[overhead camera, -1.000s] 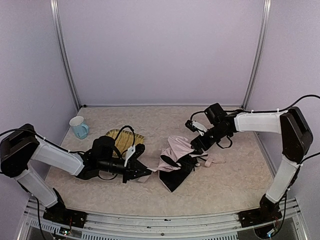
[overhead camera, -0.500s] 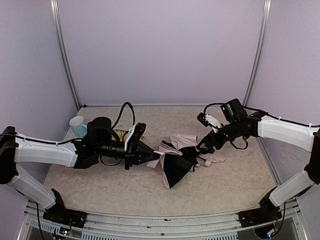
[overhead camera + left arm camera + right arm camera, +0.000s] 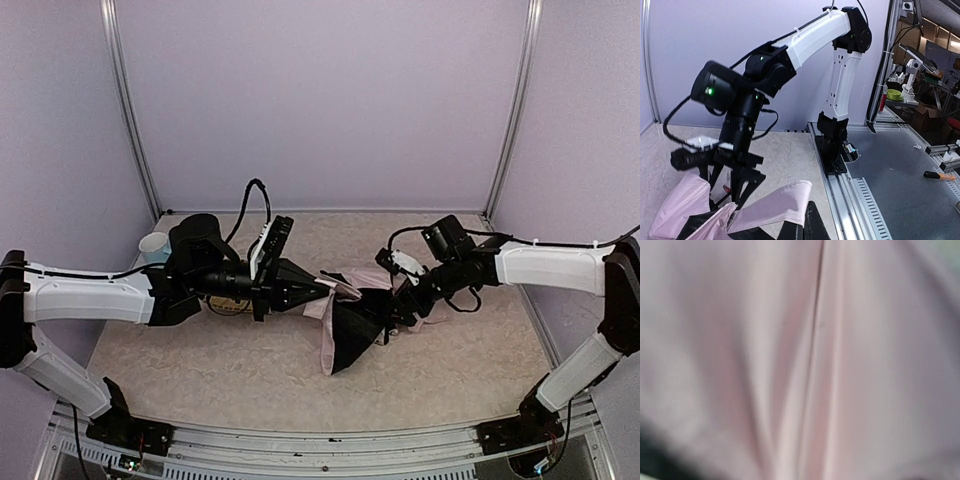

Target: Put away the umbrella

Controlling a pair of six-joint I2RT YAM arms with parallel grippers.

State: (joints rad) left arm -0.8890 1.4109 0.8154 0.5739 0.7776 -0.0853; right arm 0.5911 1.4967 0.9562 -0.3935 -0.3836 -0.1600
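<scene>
Left arm (image 3: 90, 300) stretched high, reaching toward centre; left gripper (image 3: 322, 289) fingers pinched together. Right arm (image 3: 550, 265) extended inward, wrist bent down, right gripper (image 3: 400, 303) pointing downward, fingers open

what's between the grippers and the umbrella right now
Nothing visible. The left gripper holds the pink fabric at the left end of the umbrella. The right gripper is down in the fabric at its right side, and the right wrist view shows only pink cloth.
</scene>
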